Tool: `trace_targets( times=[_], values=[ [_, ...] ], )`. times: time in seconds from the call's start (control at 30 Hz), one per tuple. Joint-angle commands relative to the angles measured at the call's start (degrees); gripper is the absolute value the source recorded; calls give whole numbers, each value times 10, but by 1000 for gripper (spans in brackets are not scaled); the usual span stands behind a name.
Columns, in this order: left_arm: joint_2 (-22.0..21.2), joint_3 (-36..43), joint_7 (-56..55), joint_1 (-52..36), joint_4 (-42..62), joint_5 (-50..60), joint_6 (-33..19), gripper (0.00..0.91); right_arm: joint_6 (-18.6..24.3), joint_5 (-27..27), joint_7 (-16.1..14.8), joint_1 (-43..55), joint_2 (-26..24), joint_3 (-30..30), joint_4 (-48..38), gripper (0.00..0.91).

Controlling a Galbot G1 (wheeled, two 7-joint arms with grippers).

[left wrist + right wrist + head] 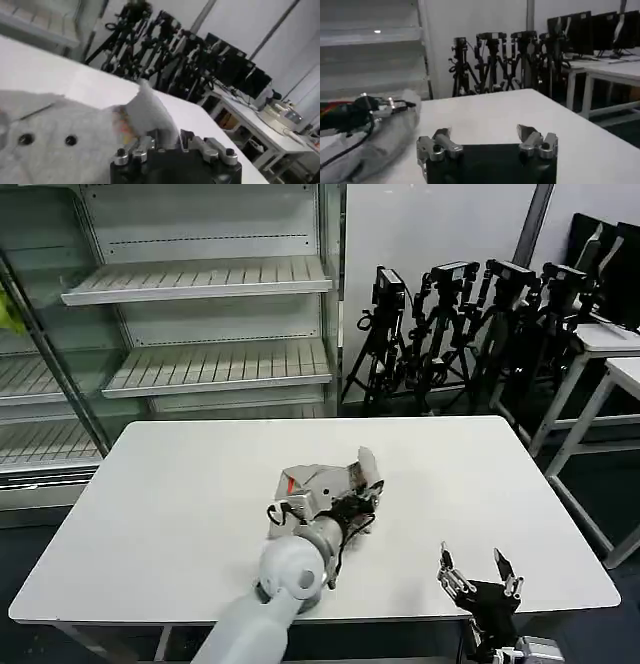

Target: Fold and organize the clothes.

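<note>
Head camera high above table (pixel 180 484), wrist cameras low, seemingly facing tripods (pixel 490 65)

The shirt (pixel 325 484) is light grey, showing an orange patch at its collar and a small multicoloured print. The bench (pixel 180 514) is plain white. The right end effector (pixel 478 576) is black with silver fingertips.

A white table (pixel 170 514) carries a folded light grey shirt (pixel 320 482) near its middle — an orange patch of collar lining shows at its left edge, and one corner of fabric stands up at the right. The left gripper (pixel 362 496) hovers over the shirt's near right part, its arm reaching in from the near edge. The right gripper (pixel 478 569) hovers over the table's near right edge, fingers spread apart — well clear of the shirt. Behind the table stand wire shelves (pixel 215 364) and a row of black tripods (pixel 470 324).
</note>
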Motion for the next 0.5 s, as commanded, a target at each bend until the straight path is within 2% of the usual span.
trace_targets(
  times=[0.03, 0.17, 0.3, 0.33, 0.4, 0.5],
  values=[
    [-5, 52, 51, -6, -1, 246, -103, 907, 6, -9, -1, 4, -2, 1, 6, 907],
    [11, 16, 51, 27, -48, 251, -132, 907, 17, -17, -2, 6, -3, -4, 7, 907],
    [64, -65, 61, 100, -127, 260, -137, 907, 48, -50, -10, 5, -4, -11, 6, 907],
    [79, -86, 65, 123, -146, 268, -139, 907, 68, -66, -18, 4, -6, -12, 2, 907],
    [98, -115, 69, 167, -174, 292, -150, 907, 101, -81, -22, 4, -14, -13, -4, 907],
    [110, -166, 74, 234, -209, 321, -161, 907, 114, -82, -20, 1, -23, -13, 2, 907]
  ],
)
